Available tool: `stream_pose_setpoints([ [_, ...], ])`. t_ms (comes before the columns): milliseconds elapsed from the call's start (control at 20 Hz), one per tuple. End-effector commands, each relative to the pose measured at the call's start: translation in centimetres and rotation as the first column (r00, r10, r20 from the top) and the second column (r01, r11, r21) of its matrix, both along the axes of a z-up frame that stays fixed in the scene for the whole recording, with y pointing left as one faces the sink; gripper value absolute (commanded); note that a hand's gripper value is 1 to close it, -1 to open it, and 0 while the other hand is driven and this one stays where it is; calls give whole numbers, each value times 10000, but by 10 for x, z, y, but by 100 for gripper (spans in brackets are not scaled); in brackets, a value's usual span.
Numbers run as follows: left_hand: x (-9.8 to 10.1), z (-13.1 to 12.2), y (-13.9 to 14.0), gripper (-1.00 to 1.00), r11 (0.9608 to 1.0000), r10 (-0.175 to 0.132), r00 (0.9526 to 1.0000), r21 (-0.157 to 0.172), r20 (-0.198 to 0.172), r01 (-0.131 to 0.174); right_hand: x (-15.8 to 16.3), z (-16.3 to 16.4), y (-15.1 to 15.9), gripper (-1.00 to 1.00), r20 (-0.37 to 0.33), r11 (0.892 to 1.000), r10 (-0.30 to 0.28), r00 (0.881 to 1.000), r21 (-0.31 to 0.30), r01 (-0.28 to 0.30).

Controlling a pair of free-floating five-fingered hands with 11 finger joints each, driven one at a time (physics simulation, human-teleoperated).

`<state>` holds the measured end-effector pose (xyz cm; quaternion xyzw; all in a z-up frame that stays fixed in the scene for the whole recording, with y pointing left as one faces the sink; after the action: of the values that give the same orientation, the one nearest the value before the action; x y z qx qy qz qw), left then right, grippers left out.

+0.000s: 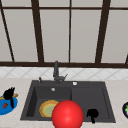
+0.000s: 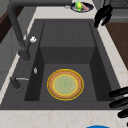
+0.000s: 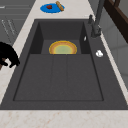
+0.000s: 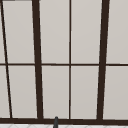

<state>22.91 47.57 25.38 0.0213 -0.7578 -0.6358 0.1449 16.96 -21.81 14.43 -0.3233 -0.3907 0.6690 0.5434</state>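
Under left robot hand (image 1: pixel 9 94): blue plate (image 1: pixel 7 107)

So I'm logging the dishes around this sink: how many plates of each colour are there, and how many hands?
Yellow-orange plate, in the basin: 1
Blue plate, on the counter at the left: 1
Dark plate, on the counter at the right: 1
Black hands, left hand and right hand: 2
Total: 5

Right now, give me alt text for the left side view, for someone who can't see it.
A round yellow plate with a green centre lies flat in the basin of a dark sink, with the tap at the left. One black hand hovers near a dark plate of food on the far counter; another hand's fingers show at the right edge.
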Motion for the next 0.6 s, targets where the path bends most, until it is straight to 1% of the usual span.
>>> stream_pose_setpoints([
  [0,-20,6,-16,-100,9988,-215,9970,423,-748,247,0,0,0,0,0,10000,0,10000,0,0],
  [350,-58,17,-47,-100,9986,-231,9922,446,-1228,288,0,0,0,0,0,10000,0,10000,0,0],
  [550,-79,23,-64,-100,9983,-285,9879,467,-1527,361,0,0,0,0,0,10000,0,10000,0,0],
])
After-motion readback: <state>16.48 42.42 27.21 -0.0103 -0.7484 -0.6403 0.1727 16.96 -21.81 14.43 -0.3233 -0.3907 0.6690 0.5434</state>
